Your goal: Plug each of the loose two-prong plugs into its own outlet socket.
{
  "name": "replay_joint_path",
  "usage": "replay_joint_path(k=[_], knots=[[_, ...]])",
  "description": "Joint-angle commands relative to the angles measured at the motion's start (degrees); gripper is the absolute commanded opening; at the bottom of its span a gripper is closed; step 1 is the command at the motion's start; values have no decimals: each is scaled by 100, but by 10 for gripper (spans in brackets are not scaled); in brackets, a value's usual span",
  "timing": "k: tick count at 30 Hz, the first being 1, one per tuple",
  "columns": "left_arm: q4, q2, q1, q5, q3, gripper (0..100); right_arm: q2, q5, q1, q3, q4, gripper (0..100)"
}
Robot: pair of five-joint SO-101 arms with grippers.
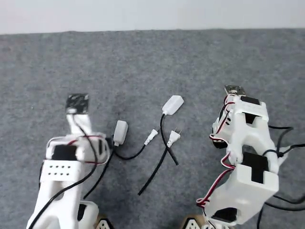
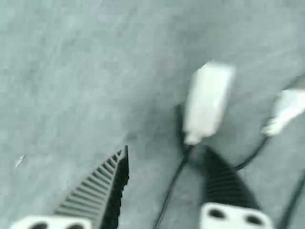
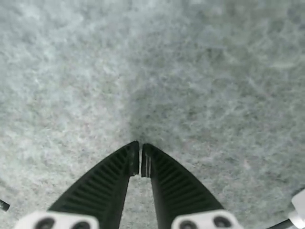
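- Setting: robotics lab test bench.
- Work surface covered in a coarse grey felt mat [image 1: 143,62], with a plain white wall [image 1: 152,14] behind it.
- White plastic left arm [image 1: 62,164] and matching right arm [image 1: 250,160] sit side by side, red and black wiring exposed.

Two sockets [image 1: 120,132] [image 1: 172,105], two plugs [image 1: 151,137] [image 1: 174,137] (seemingly two-pronged), two arms [image 1: 66,160] [image 1: 248,143]

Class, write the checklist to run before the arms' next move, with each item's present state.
1. Left end effector open: ok.
2. Right end effector open: not ok, shut.
3. White plastic outlet socket ahead of left end effector: ok.
4. White two-prong plugs lying loose: ok.
5. Black cords untangled: not ok, two cross.
6. Prong alignment with socket slots: cannot tell.
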Motion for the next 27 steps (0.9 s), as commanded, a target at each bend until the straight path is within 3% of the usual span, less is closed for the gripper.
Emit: replay_joint_path(k=[1,6,9,16,27], knots=[[-554,-35,932,158,-462,29,-22,53,-57,-44,-57,14],[-1468,378,1785,158,-426,12,-22,35,-57,-44,-57,13],[-2127,1196,1890,158,-470,13,-22,35,-57,-44,-57,13],[-3015,2681,1319,123,-479,13,-22,44,-57,-44,-48,13],[-3033,2752,492,114,-426,13,-22,44,-57,-44,-48,14]])
